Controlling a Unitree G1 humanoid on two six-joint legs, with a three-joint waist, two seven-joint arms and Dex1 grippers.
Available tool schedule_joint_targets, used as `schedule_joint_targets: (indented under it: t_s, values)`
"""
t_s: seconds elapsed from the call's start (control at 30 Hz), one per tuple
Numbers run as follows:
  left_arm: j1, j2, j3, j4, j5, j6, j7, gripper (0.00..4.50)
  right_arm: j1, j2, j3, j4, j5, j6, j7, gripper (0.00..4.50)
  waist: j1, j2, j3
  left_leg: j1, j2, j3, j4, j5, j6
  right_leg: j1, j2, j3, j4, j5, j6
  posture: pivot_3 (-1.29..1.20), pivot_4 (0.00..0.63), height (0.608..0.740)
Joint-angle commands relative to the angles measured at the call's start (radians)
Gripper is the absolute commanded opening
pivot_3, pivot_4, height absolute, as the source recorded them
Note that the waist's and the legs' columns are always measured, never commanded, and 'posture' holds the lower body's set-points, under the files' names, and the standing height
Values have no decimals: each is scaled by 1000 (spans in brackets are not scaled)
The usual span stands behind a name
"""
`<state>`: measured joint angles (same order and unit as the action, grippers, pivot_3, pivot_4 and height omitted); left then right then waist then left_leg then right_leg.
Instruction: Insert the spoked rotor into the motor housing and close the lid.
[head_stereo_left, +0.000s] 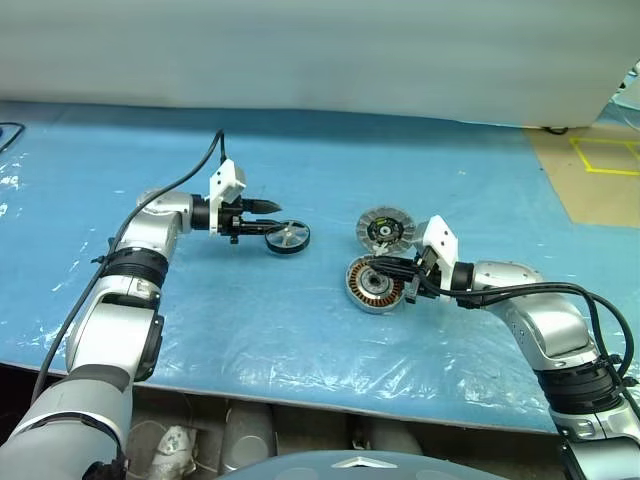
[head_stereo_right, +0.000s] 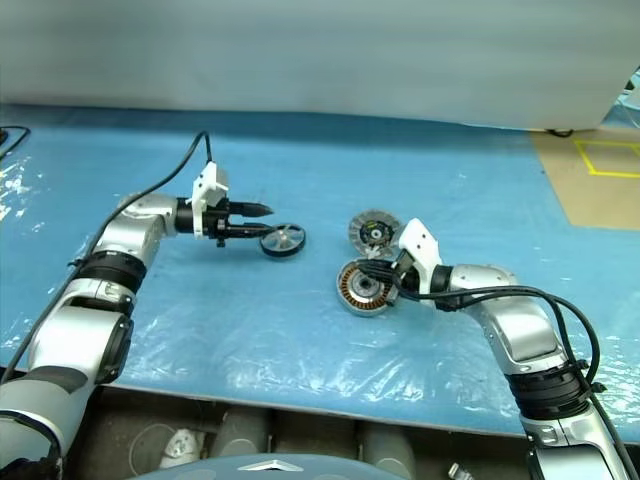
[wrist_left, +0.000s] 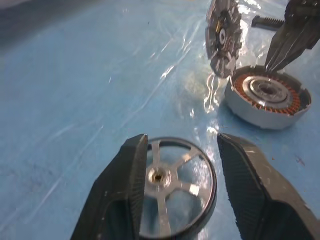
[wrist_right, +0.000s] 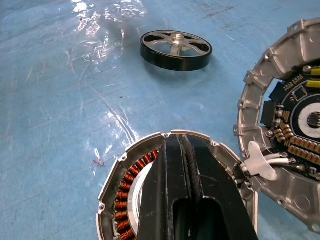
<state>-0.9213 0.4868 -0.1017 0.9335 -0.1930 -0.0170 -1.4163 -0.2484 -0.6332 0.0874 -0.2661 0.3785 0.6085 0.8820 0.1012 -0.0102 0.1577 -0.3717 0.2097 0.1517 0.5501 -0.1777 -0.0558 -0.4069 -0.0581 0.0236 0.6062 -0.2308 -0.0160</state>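
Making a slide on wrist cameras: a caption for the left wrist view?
Left gripper fingers straddle the spoked rotor on blue sheeting; motor housing and lid lie beyond.

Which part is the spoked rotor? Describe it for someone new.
On the blue table cover, look at the tip of the left tool. The spoked rotor lies flat there: a dark ring with silvery spokes, see-through, unlike the copper-wound motor housing and ribbed lid.

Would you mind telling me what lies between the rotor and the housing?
Nothing: in the right wrist view, bare blue sheet separates the rotor from the housing.
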Motion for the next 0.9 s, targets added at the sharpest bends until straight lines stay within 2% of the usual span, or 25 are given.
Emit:
schedule_joint_targets:
  t_s: [0.03,0.27,0.6,0.9]
  values:
    - [-61,-4,-7,59,48,-46,3,2531,5,-4,2,-63,10,8,-8,0,2,0,0,0,0,0,0,0,0,0,0,0,0,0,0,0,150,740]
    - [-105,-69,-7,146,112,-95,89,2531,3,11,12,-77,10,11,-26,0,2,-1,0,0,-1,-1,1,0,0,0,-1,0,0,0,0,0,150,740]
    - [-143,-75,-17,228,202,-79,173,2531,24,10,16,-84,-4,-4,-52,0,-2,-2,1,0,-1,-2,0,0,0,0,-1,-1,0,0,1,0,150,740]
    - [-120,-107,-19,225,219,-12,147,2531,23,14,33,-75,-17,-13,-63,0,-1,-3,2,-1,-1,-2,1,0,0,0,-1,-1,0,0,1,0,150,740]
